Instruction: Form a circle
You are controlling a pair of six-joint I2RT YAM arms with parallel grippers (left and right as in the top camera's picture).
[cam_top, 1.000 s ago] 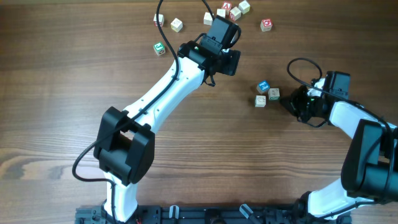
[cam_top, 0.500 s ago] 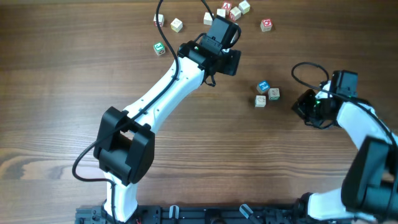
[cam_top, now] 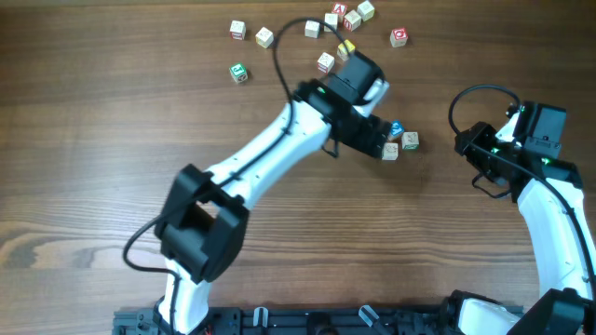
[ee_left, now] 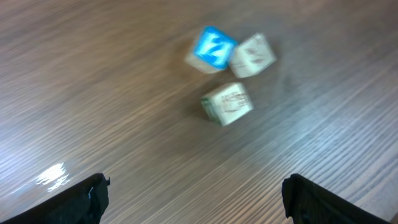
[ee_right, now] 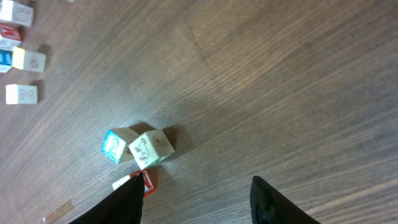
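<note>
No circle shows, only a tight group of three small wooden cubes: a blue-faced cube (cam_top: 396, 128) (ee_left: 213, 48), a pale cube (cam_top: 411, 140) (ee_left: 252, 56) touching it, and another pale cube (cam_top: 390, 151) (ee_left: 227, 104) just apart. My left gripper (cam_top: 380, 141) (ee_left: 196, 199) hangs right beside the group on its left, open wide with only bare wood between its fingers. My right gripper (cam_top: 468, 154) (ee_right: 196, 202) stands off to the right, open and empty. In the right wrist view the group (ee_right: 151, 149) lies ahead of its left finger, which partly hides a red-printed cube (ee_right: 144, 184).
Several loose cubes lie along the back of the table, among them a green-printed one (cam_top: 240, 72), a red-printed one (cam_top: 399, 36) and a pale one (cam_top: 325, 61) just behind the left arm. The left arm's cable (cam_top: 279, 56) loops over the back.
My left arm has swung right from the back cubes to the group, and its jaws have opened wider. My right gripper has drawn back to the right and opened.
</note>
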